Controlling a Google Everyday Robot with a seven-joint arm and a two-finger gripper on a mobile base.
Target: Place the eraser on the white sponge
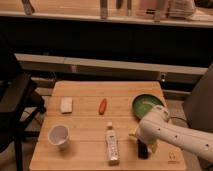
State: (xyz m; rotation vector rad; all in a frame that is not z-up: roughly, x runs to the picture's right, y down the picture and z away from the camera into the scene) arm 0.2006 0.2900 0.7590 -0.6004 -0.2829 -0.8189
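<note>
Camera view shows my gripper (143, 145), jaws spread wide, poised over the eraser (143, 153) at the front right corner of the counter (85, 150), ready to grasp it for the white sponge (66, 105).

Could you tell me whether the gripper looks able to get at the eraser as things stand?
Probably yes. The gripper hangs directly above the eraser near the table's front edge, jaws open. The bottle lies apart to one side and the green bowl behind, so nothing seems to block it.
</note>
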